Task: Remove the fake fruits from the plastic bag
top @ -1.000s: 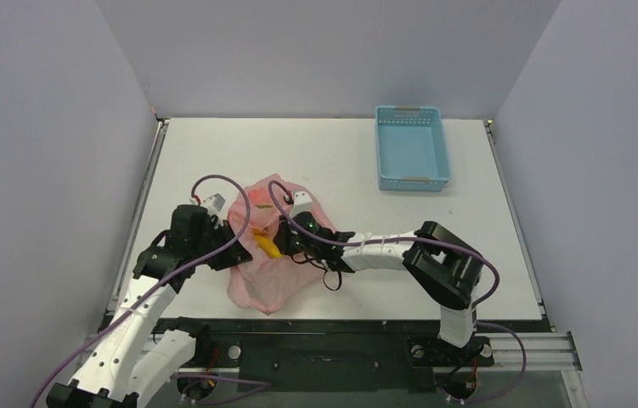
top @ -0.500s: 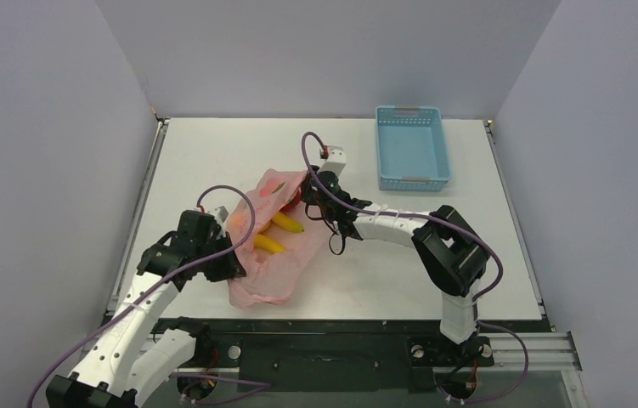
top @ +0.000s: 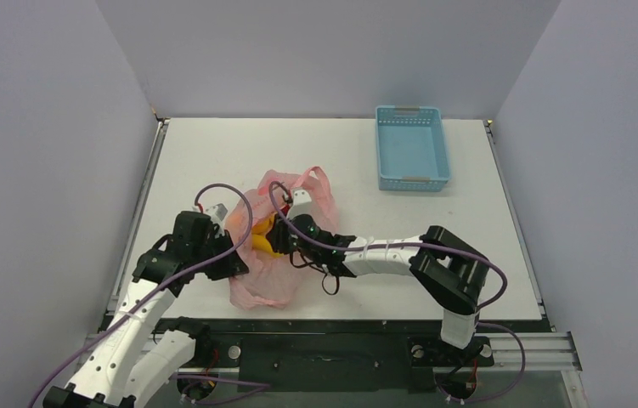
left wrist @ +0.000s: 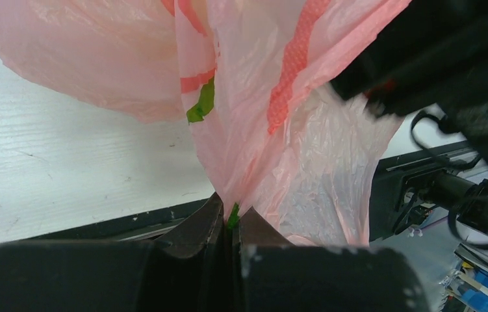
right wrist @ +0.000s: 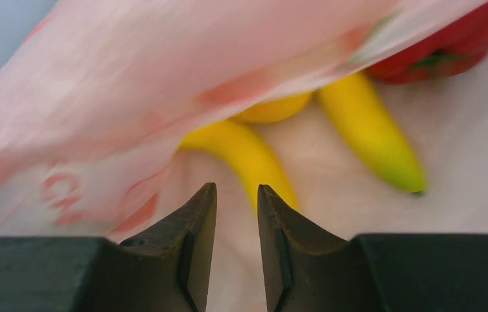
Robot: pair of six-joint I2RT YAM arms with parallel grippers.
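Inside the plastic bag (top: 271, 285), right gripper (right wrist: 236, 214) near a banana (right wrist: 249, 156).

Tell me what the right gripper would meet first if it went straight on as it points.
Probably the nearer curved yellow plastic banana, lying inside the thin translucent pink plastic bag just beyond the right gripper; depth is unclear.
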